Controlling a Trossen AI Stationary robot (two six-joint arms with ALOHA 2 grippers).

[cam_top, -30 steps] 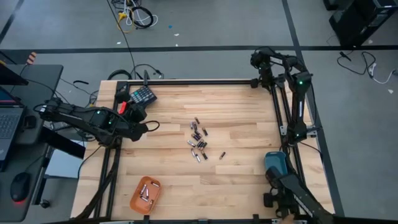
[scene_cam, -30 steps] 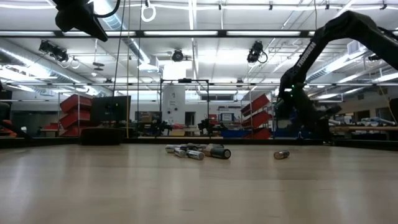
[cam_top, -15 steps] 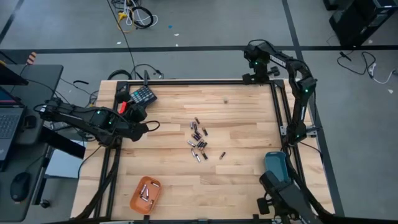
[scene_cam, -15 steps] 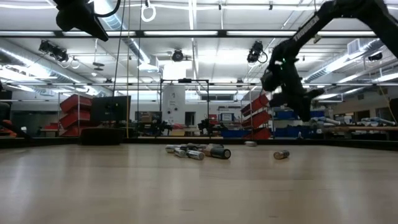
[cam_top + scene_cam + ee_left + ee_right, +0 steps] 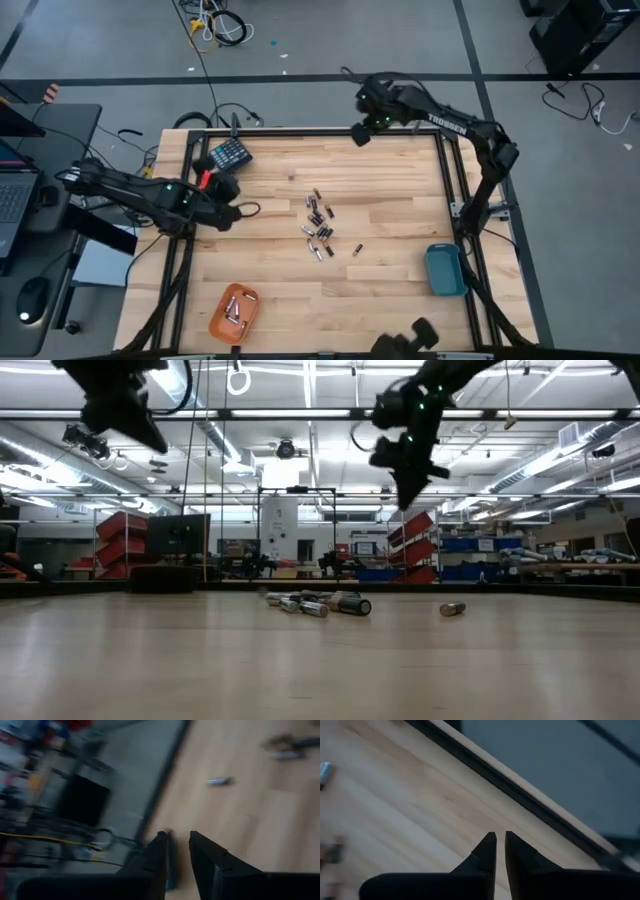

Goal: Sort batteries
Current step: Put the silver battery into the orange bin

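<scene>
Batteries [image 5: 319,229] lie clustered mid-worktop [image 5: 390,190], a few already in the orange tray [image 5: 235,312] at the near left; the left claw [image 5: 238,212] hovers empty at the left edge, fingers slightly apart, much as a second ago. The right claw [image 5: 358,135], nearly closed and empty, has swung from the far right corner leftward along the far edge, rising well above the table

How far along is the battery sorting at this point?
Done: a few batteries lie in the orange tray. In hand: nothing; the right gripper hangs over the table's far edge, jaws nearly closed and empty, and the left gripper waits at the left side. Left: the loose pile mid-table; the teal tray looks empty.
</scene>
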